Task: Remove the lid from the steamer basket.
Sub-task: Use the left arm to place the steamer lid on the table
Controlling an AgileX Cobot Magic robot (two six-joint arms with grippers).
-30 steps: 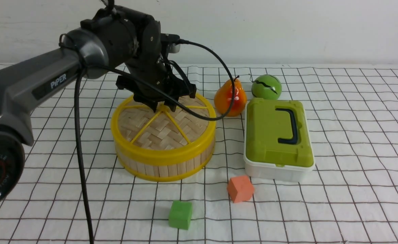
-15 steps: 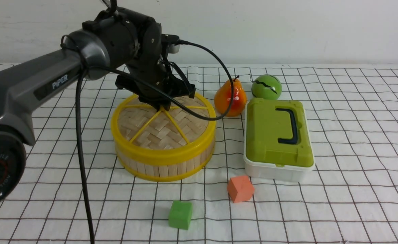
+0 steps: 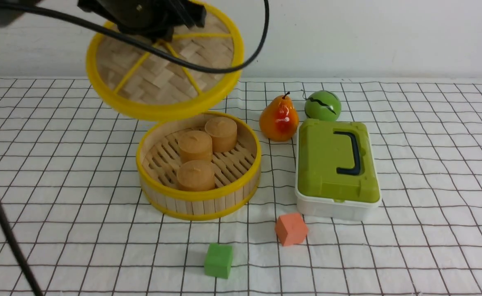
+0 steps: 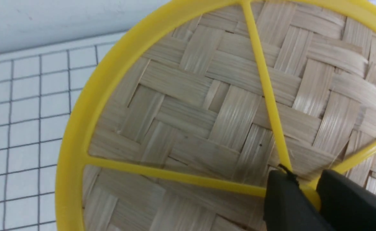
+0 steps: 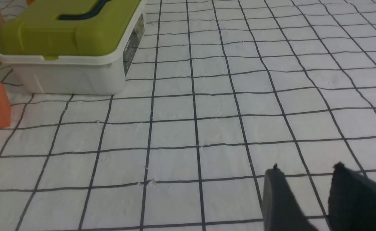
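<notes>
Left end effector, clamped on hub of raised lid, steamer basket below, right end effector, fingers apart

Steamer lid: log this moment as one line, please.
left end effector: shut on lid hub | lid: raised, tilted | basket: uncovered, three buns inside

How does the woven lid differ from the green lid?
The woven lid is round; the green lid is rectangular. The woven lid is held in the air by the left gripper, while the green lid sits on its white box. Both are lids.
</notes>
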